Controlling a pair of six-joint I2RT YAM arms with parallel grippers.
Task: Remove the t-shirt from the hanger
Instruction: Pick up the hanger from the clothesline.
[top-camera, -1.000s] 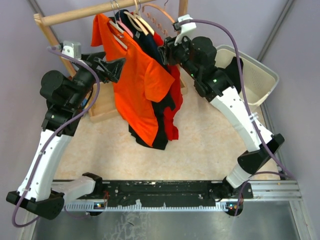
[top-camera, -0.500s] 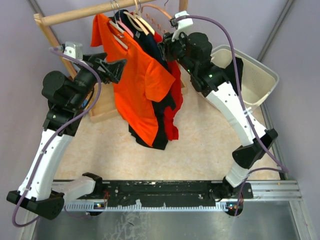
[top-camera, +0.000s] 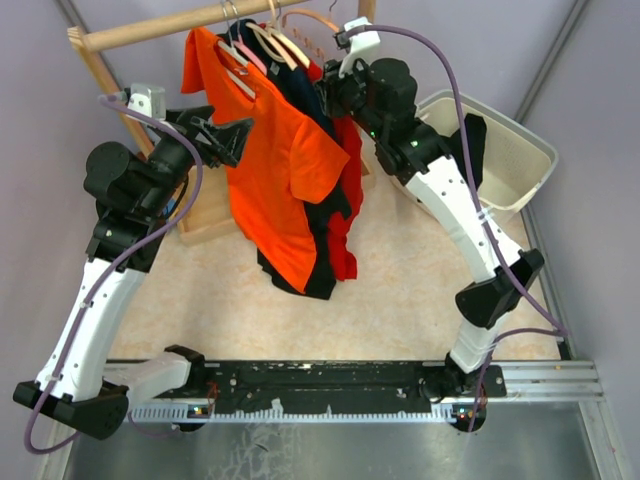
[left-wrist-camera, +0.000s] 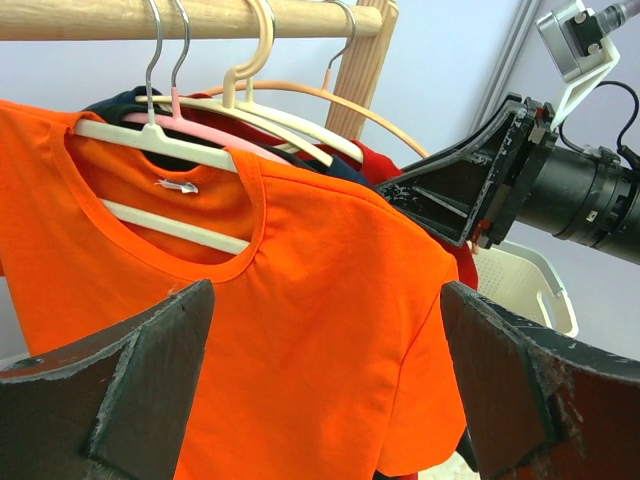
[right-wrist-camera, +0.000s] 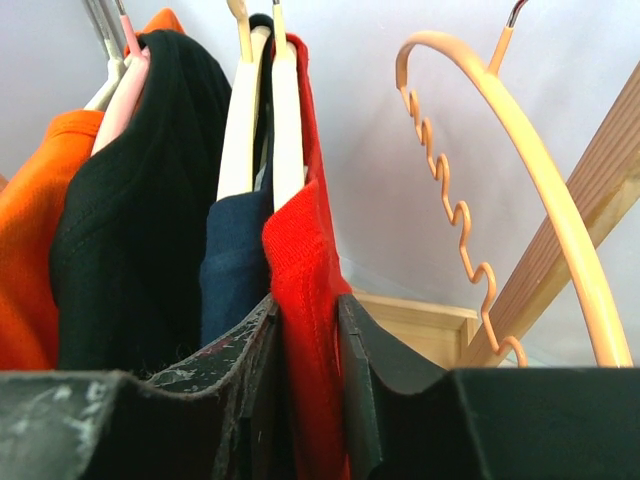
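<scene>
The shirts' hems hang nearest, over the table (top-camera: 400, 280), with the orange shirt (top-camera: 285, 170) in front on the left. The left gripper (left-wrist-camera: 325, 300) hovers just left of it, fingers spread wide and holding nothing.

Farther right, the right gripper (right-wrist-camera: 305, 340) is closing on the red t-shirt (right-wrist-camera: 305, 250) at its shoulder. The cloth lies between the jaws just below the end of what seems to be its cream hanger (right-wrist-camera: 286, 110). This shirt hangs at the right end of the bunch, touching a navy shirt (right-wrist-camera: 232, 265), with a black shirt (right-wrist-camera: 130, 200) next on the left.

Behind, the hangers hook over the rail (top-camera: 150, 30). A bare peach hanger (right-wrist-camera: 520, 150) hangs right of the red one, and a basket (top-camera: 510, 165) stands far right.

The shoulder grip is still being made, and the shirt is not yet off. The next move likely calls for drawing that shoulder down and outward past the hanger's arm without dragging the navy shirt along.
</scene>
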